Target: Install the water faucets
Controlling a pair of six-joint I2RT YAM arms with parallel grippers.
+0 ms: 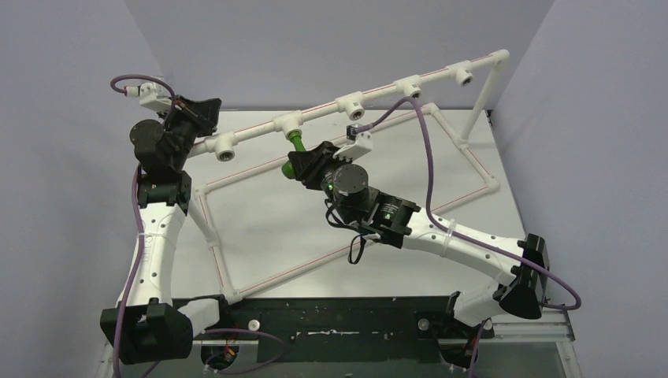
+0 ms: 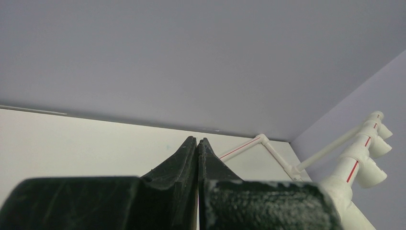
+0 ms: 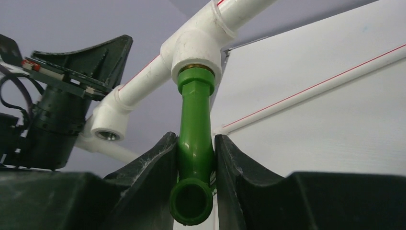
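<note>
**At the second tee from the left: faucet in its socket, right jaws clamped on it**

On the raised pipe rail [image 1: 378, 94] above the worktop [image 1: 268, 228], the green faucet [image 3: 194, 110] sits with its threaded end in the tee [image 3: 196, 48]. A sliver of brass shows at the joint, so it is probably not fully home. Right jaws pinch the faucet body from both sides just above the spout mouth, lined up with the socket. That reads as a grip for turning it in.

Left jaws are pressed together on nothing, parked near the rail's left end, out of the way of the work. Can't tell if they touch the rail.

Count: one faucet, five tees on the rail, four of them with open sockets, two arms. No spare faucets in view.
</note>
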